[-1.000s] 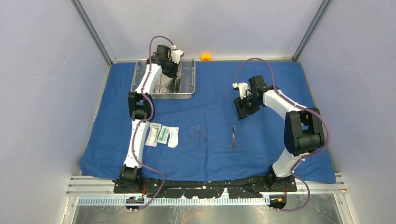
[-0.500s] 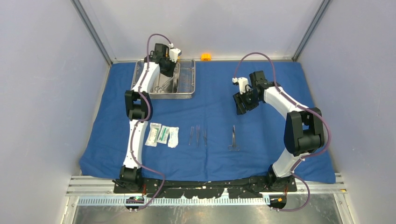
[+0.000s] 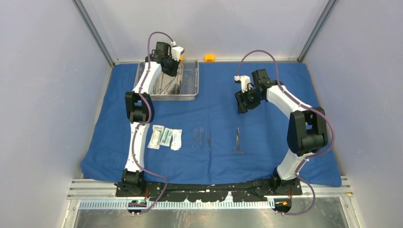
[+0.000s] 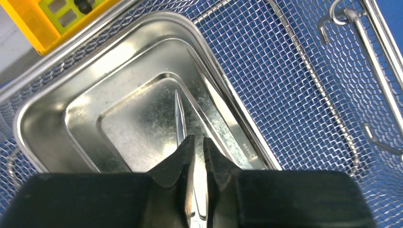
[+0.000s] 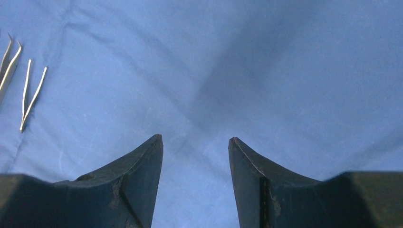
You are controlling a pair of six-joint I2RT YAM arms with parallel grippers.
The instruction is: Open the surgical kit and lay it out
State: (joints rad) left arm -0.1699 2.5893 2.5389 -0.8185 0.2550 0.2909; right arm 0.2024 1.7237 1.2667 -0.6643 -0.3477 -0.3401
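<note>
Surgical kit spread on its blue cloth (image 3: 266, 161), the left jaws empty over the tray.

The cloth lies flat and lightly creased. On its near half sit three white-green packets (image 3: 164, 137) side by side, then the loose forceps (image 3: 201, 137), then the scissors (image 3: 238, 140) a little apart to the right. The left arm (image 3: 147, 80) bends down over the mesh basket (image 3: 192, 80) at the far left, its jaws slightly open and empty above the solid tray (image 4: 57, 118) inside that basket. The right arm (image 3: 285, 100) hangs over bare cloth with its jaws spread, holding nothing. An orange block (image 3: 209, 58) sits just beyond the basket.
</note>
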